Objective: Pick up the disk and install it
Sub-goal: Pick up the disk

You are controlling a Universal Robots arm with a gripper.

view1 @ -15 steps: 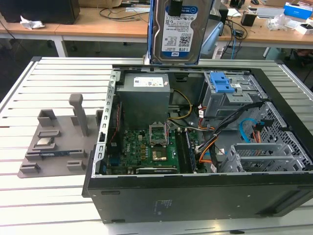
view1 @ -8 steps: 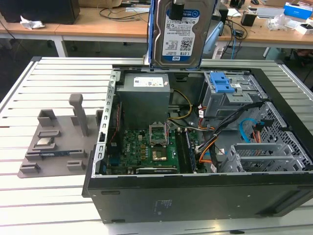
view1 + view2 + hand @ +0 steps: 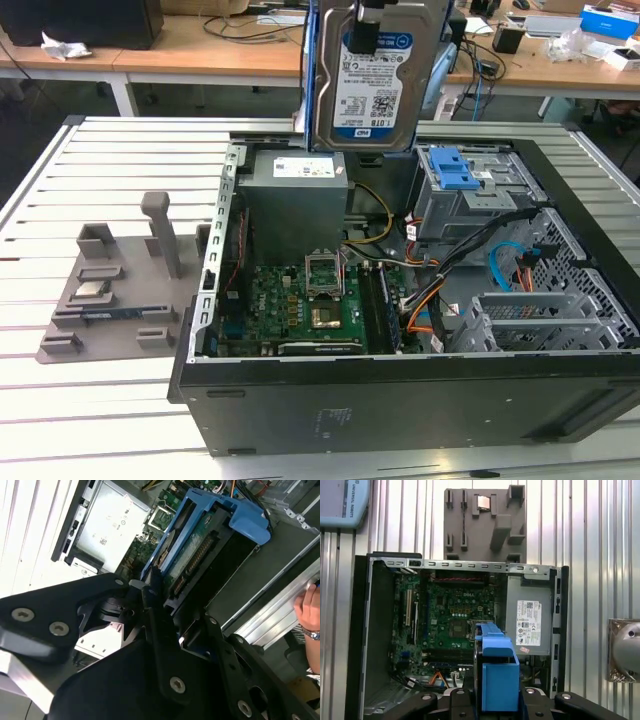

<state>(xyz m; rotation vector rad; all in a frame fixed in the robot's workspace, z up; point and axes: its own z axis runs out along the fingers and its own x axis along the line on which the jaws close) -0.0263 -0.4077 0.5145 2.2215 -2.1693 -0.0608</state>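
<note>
Counter [image 3: 130, 150]: slatted metal, carrying everything listed here.
Fixture [image 3: 110, 300]: grey moulded tray, lying at the exterior view's left, beside the case; a small square chip [image 3: 92, 292] is sitting in one of its pockets.
Computer case [image 3: 400, 400]: lying on its side with the panel off, its inside facing up.
Power supply [image 3: 297, 200]: large grey box with a white sticker, sitting at the far side of the case, the motherboard [image 3: 300, 305] nearer.
Disk [image 3: 385, 90]: hanging upright in the air above the far middle of the case, label facing the exterior view, blue rails running down its sides; touching nothing below.
Gripper [image 3: 149, 587]: clamping the disk at its upper end, fingers closing on it from both faces.
Drive cage [image 3: 470, 195]: grey metal bay with a blue latch [image 3: 452, 170], standing in the case at the exterior view's right, lower than the disk and to its right.
Handling, by judgement: stiff, dense and likely heavy for its size; smooth metal faces may be slipping under a light grip; fragile to knocks, with bare circuit board and connector on one face. Best taken by the rails or the plain edges.
Person's hand [image 3: 310, 610]: resting just outside the case in the second wrist view.
</note>
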